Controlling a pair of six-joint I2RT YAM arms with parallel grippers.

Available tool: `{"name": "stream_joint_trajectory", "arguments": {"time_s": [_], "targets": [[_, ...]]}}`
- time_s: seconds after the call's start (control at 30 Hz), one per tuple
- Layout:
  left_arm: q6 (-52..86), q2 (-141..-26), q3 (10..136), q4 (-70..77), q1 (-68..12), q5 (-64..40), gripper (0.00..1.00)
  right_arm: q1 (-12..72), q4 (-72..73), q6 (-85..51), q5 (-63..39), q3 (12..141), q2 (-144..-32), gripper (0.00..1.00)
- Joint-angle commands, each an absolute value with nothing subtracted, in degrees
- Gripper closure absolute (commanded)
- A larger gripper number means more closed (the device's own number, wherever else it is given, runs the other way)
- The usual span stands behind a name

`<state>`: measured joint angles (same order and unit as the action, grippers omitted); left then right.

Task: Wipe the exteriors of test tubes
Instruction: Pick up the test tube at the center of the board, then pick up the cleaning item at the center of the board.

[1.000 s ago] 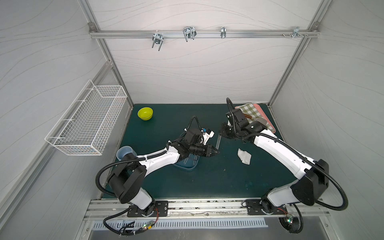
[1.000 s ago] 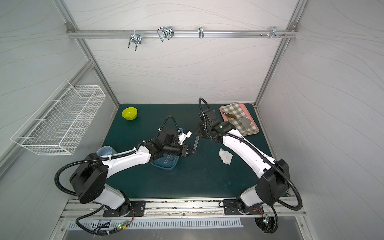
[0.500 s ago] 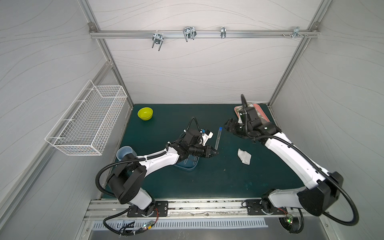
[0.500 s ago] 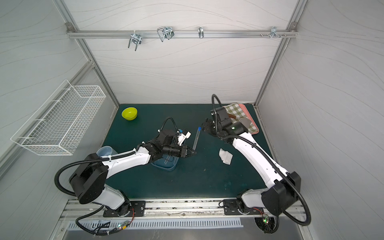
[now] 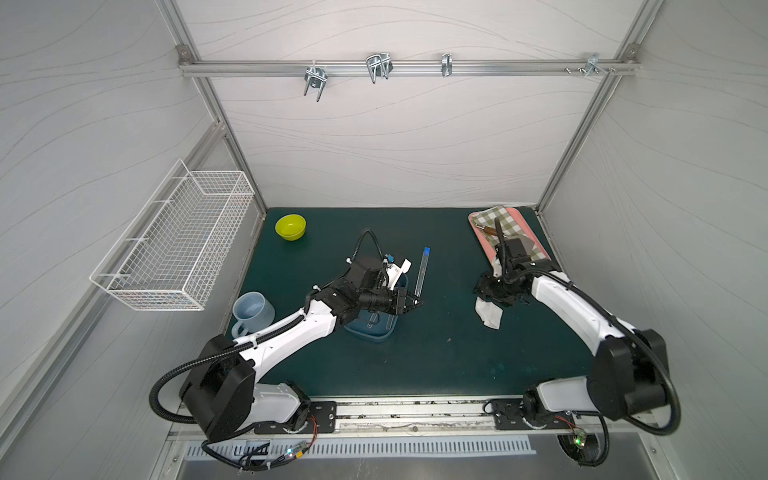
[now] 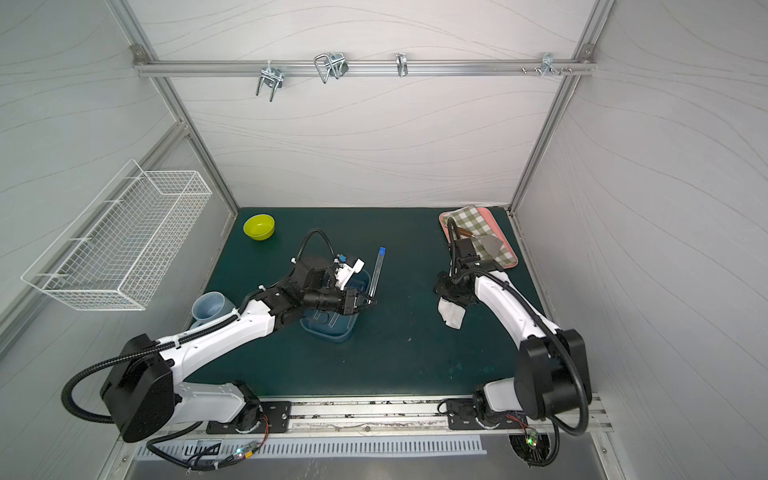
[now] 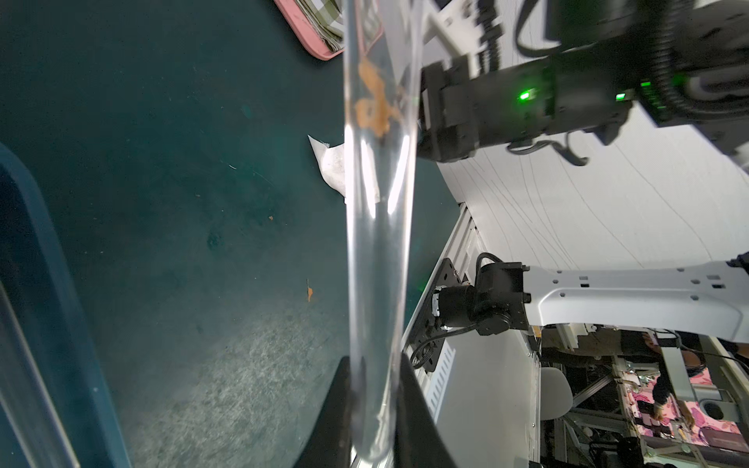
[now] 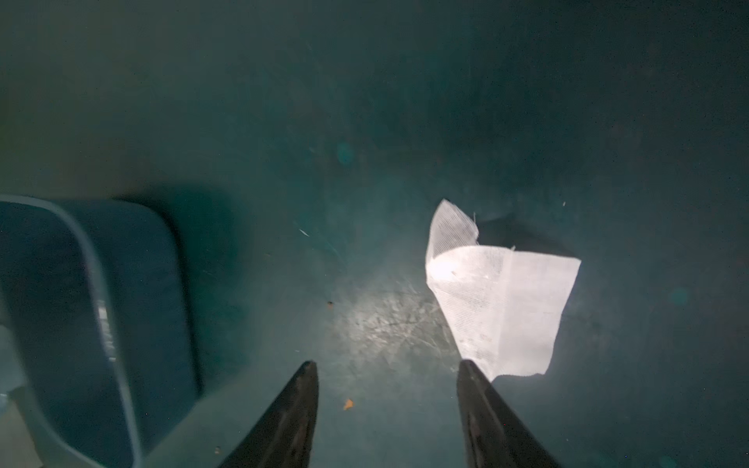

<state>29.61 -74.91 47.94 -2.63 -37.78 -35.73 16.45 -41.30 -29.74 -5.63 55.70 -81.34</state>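
Now your right gripper (image 8: 387, 364) has left the test tube (image 5: 422, 272) it met a second ago. It hangs over the white gauze (image 8: 502, 308) on the desk (image 5: 436, 357), jaws spread, holding nothing, one fingertip over the gauze's edge.

Your left gripper (image 5: 411, 302) still pinches the tube's rounded end beside the blue tray (image 5: 372, 334). The tube runs toward the far edge, blue cap farthest; level or tilted, I cannot tell. It sits well apart from the right gripper.

An orange-brown smear (image 7: 375, 105) marks the glass.

- Left edge: pale blue mug (image 5: 252, 311).
- Far left: yellow-green bowl (image 5: 290, 227).
- Far right corner: pink tray (image 5: 478, 239) carrying checked cloth (image 5: 496, 216) and brown-handled tool (image 5: 485, 228).
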Motion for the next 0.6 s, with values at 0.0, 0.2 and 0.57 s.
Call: {"name": "stream_joint_trajectory", "arguments": {"time_s": [0.0,0.2,0.57], "targets": [[28.2,-73.2,47.1,-3.6,-37.2,-34.6,0.93,17.7,-38.2,-27.6,-5.4,55.9,-84.6,0.46],[29.0,-72.2,45.7,-2.9,-37.1,-34.4,0.92,19.9,-37.1,-28.0,-1.1,57.4,-91.9,0.51],[28.9,-69.9,44.5,-3.6,-37.1,-33.8,0.92,19.9,-38.8,-28.3,5.1,59.2,-98.0,0.63]]}}
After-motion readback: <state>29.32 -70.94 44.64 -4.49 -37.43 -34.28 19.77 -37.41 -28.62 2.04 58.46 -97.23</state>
